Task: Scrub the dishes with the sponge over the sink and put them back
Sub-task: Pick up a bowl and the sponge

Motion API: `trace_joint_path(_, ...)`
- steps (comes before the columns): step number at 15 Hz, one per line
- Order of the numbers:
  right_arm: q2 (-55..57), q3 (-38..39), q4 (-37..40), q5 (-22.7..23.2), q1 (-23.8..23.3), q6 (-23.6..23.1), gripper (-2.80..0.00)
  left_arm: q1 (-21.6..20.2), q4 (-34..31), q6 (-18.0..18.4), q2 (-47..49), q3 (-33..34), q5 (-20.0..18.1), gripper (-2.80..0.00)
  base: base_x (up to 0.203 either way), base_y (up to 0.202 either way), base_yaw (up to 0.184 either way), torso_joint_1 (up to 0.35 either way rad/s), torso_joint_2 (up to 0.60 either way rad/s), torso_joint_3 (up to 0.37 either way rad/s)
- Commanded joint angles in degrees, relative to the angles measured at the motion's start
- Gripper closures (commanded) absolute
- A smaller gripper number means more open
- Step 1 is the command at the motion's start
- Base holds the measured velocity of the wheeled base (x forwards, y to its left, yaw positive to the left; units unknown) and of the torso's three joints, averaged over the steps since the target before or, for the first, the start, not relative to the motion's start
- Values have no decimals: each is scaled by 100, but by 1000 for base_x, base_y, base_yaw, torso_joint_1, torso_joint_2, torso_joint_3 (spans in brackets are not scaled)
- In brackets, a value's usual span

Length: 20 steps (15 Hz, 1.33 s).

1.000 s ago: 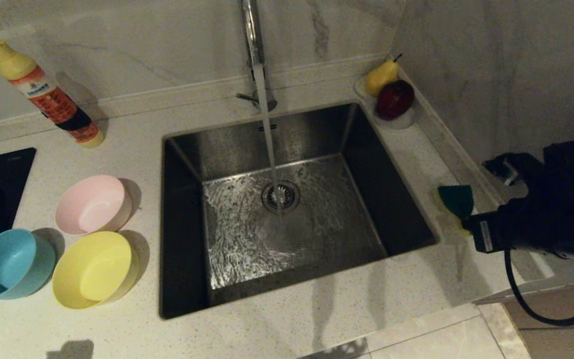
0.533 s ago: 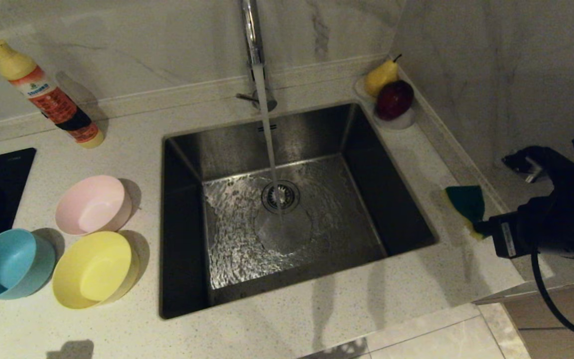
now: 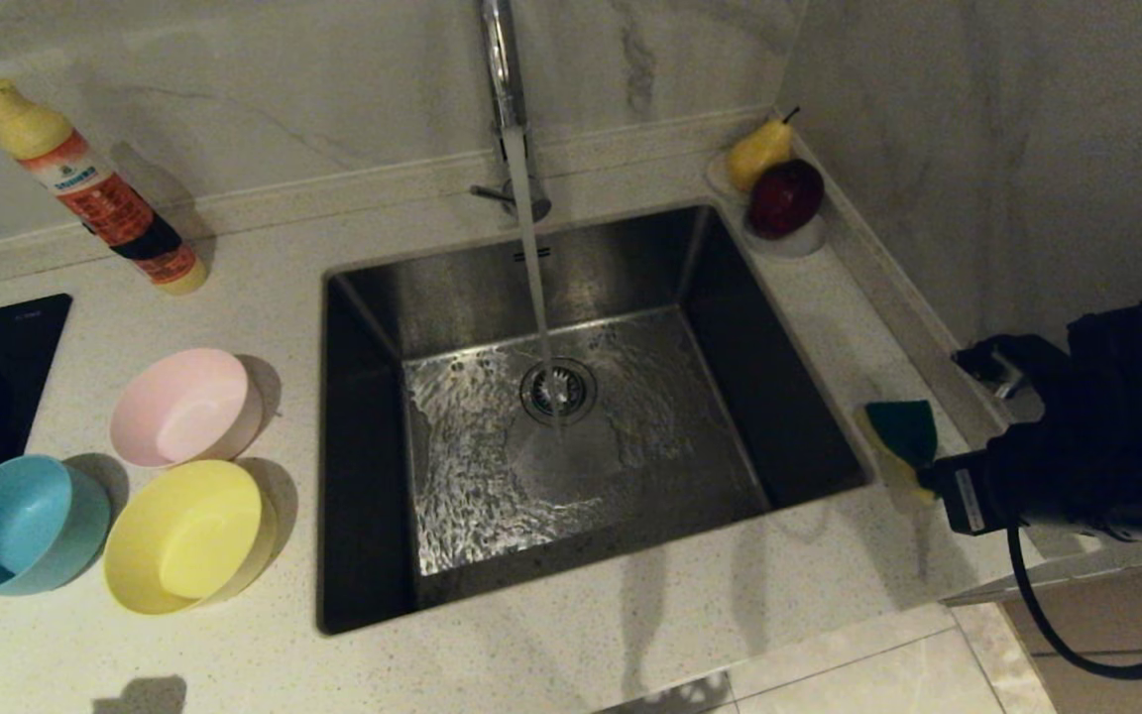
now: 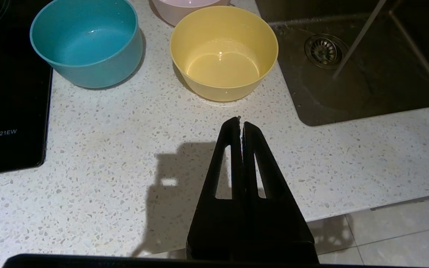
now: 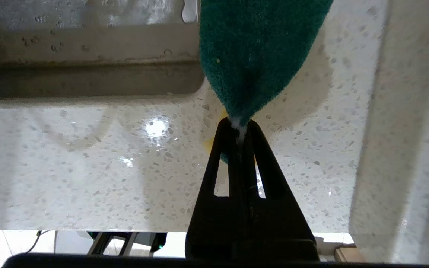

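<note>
The right gripper [image 5: 240, 128] pinches one end of the small rectangular sponge [image 3: 896, 434], dark green scouring side up and yellow foam beneath, holding it above the speckled white countertop [image 3: 551, 645] just right of the large square stainless steel sink [image 3: 571, 416], where water runs from the tall chrome tap [image 3: 502, 69] onto the round drain strainer [image 3: 558, 390]. Left of the sink stand three small round plastic bowls, close together: pale pink [image 3: 184, 407], yellow [image 3: 184, 535] and light blue [image 3: 21, 524]. The left gripper [image 4: 241, 124], its fingers pressed together and empty, hovers over the counter near the yellow bowl.
</note>
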<state>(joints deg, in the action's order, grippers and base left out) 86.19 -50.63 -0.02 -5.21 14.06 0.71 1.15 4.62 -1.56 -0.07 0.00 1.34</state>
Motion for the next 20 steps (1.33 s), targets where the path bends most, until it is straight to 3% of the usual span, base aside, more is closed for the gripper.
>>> trace_joint_path(1,131,53,-24,-7,1,0,0,0,4,-2,-1,185,6,0,0,0,0,0,0,0)
trace_joint_path(6,165,77,-94,-7,1,-1,0,0,4,-2,-1,185,-2,0,0,0,0,0,0,0)
trace_joint_path(7,135,70,-94,-7,1,-9,-280,0,4,-2,-1,185,7,0,0,0,0,0,0,0)
trace_joint_path(20,-76,185,-77,-7,-8,-36,-280,0,4,-2,-1,185,-2,0,0,0,0,0,0,0)
